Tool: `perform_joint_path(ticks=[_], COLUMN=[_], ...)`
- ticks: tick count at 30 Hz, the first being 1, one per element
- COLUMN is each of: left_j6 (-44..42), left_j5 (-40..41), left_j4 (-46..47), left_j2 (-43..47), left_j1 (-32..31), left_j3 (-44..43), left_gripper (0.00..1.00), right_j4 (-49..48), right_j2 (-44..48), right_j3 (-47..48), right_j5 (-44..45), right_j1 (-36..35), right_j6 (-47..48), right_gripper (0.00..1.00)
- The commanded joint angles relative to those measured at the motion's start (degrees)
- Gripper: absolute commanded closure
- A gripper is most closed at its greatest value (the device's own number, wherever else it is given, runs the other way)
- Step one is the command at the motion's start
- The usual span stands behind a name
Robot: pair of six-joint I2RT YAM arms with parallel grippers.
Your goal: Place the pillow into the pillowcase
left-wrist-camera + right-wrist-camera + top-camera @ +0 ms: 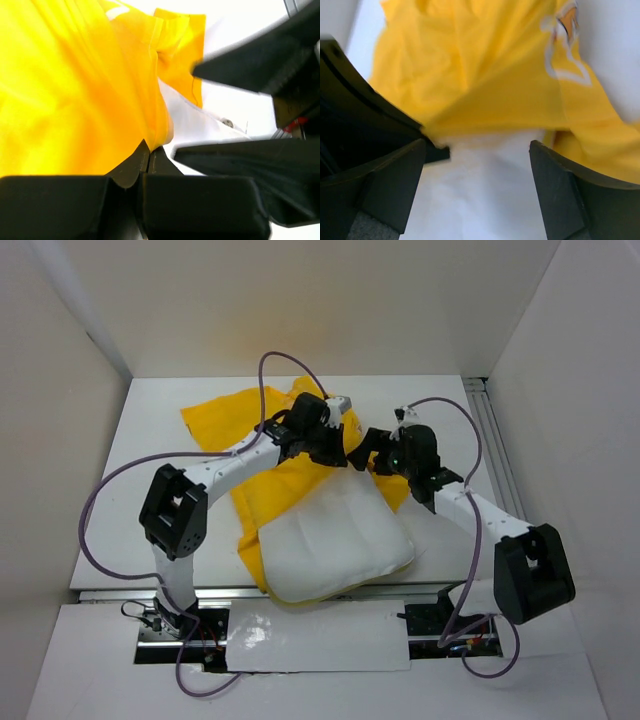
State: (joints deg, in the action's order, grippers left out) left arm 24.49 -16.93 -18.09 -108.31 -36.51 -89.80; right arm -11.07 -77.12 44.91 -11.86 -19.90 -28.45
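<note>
The yellow pillowcase (240, 425) lies crumpled across the far half of the table. The white pillow (335, 540) lies on its near part, its far end at the case's opening. My left gripper (340, 450) is shut on the case's upper edge, pinching yellow fabric between its fingertips (149, 150), with the pillow (200, 125) just beyond. My right gripper (375, 455) stands open right beside it. In the right wrist view its jaws (477, 150) are wide apart over the pillow (480, 195), touching nothing, below the pillowcase (470, 75).
White walls enclose the table (160, 420) on the left, back and right. A metal rail (495, 440) runs along the right side. A white sheet (310, 635) lies at the near edge between the arm bases. The two grippers are almost touching.
</note>
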Motion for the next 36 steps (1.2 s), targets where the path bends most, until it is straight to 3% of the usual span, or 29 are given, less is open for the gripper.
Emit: perform_joint_path(ticks=[1, 3, 7, 16, 18, 19, 20, 21, 29, 36], left_j6=[-0.1, -0.1, -0.7, -3.0, -3.7, -3.7, -3.7, -4.4, -5.0, -8.1], left_j5=[0.1, 0.1, -1.0, -1.0, -1.0, -1.8, -1.8, -1.8, 2.7, 4.2], left_j4=[-3.3, -3.9, -3.3, -2.2, -2.7, -2.7, -2.7, -2.7, -9.5, -13.2], left_j2=[-2.2, -3.0, -2.4, 1.6, 2.4, 2.4, 3.3, 4.2, 7.0, 10.8], left_j1=[-0.2, 0.3, 0.3, -0.8, -1.3, -1.9, -1.9, -1.9, -3.1, -9.7], left_j3=[-4.7, -5.2, -3.1, -3.8, -3.8, -3.8, -4.3, -4.3, -15.2, -23.1], left_gripper=[1.00, 1.00, 1.00, 1.00, 1.00, 1.00, 1.00, 1.00, 1.00, 1.00], right_j4=[19.2, 23.2, 27.1, 19.1, 13.9, 12.4, 9.4, 8.4, -2.4, -15.9], right_j2=[4.4, 9.0, 14.4, 10.4, 8.8, 8.0, 8.0, 8.0, 23.4, 26.2], right_j3=[1.6, -0.2, -5.7, -12.0, -12.9, -12.9, -12.9, -11.1, -3.4, -4.5], right_j5=[-1.8, -1.8, -2.8, -13.5, -13.5, -13.5, -14.1, -14.1, -11.2, -11.0], right_j1=[1.6, 1.6, 1.6, 1.6, 0.1, 0.1, -0.7, -1.5, -4.4, -6.1], right_j6=[6.6, 8.2, 10.7, 14.0, 15.2, 15.2, 15.2, 15.7, 14.5, 14.0], right_gripper=[0.07, 0.00, 0.00, 0.00, 0.17, 0.29, 0.48, 0.99, 1.00, 1.00])
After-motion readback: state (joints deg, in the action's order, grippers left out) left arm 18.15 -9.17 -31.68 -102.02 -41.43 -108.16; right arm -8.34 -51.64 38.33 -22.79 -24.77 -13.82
